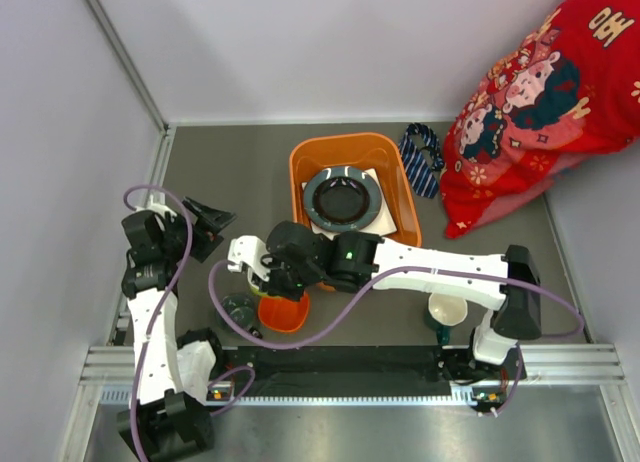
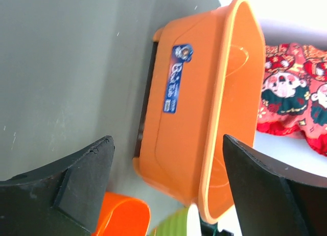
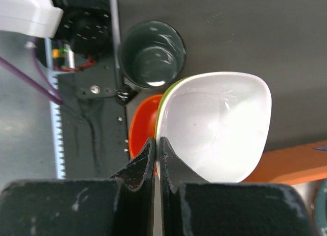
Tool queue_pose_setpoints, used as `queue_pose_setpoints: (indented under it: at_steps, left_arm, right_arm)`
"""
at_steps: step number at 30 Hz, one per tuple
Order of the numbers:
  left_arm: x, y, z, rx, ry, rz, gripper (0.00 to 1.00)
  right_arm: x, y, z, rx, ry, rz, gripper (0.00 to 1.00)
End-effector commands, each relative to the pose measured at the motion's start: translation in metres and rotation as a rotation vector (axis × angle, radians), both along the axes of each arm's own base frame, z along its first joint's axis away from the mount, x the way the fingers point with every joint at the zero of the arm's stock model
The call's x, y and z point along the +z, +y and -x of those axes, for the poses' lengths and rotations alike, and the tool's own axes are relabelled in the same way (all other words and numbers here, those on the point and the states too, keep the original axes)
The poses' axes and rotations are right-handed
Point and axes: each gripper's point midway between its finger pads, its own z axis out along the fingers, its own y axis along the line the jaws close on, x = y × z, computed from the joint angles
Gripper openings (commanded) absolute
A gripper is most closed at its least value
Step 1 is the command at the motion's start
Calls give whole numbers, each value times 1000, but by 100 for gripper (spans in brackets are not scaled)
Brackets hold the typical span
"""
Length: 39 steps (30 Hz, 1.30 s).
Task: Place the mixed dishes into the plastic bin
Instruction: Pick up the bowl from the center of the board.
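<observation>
The orange plastic bin (image 1: 304, 172) stands mid-table and holds the white square plate (image 1: 388, 220) with the round blue-grey plate (image 1: 343, 196) on top. My right gripper (image 1: 280, 280) (image 3: 156, 140) is shut on the rim of a bowl, white inside with a green outside (image 3: 219, 123), held over an orange bowl (image 1: 284, 314) (image 3: 142, 126). The dark teal cup (image 1: 240, 310) (image 3: 152, 54) stands just left of them. The cream mug (image 1: 447, 310) stands near the right arm's base. My left gripper (image 1: 213, 222) (image 2: 168, 139) is open and empty, left of the bin (image 2: 204, 93).
A striped blue necktie (image 1: 421, 158) lies right of the bin, next to a red patterned cloth (image 1: 540, 92). Grey walls close the left and back sides. A black rail (image 1: 340, 360) runs along the near edge.
</observation>
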Motion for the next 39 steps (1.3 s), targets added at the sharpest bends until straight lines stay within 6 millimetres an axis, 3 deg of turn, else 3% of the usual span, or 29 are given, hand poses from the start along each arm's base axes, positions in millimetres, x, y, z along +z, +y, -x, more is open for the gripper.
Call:
queue_pose_setpoints:
  at_steps: [1,5,17,39]
  left_arm:
    - [4,-5,9,-36,13,-6,89]
    - [3,-8,14,-50,27,-4,86]
    - [21,-21,24,-96,12,-24,84]
    - [5,-30,34,-162,8,-35,72]
  right_arm:
    - [17,6,-17,11,-165,-16,0]
    - [14,4,-31,-15,-239,15,0]
    - [12,13,-39,7,-304,13,0]
    - [9,51,-64,15,-430,18,0]
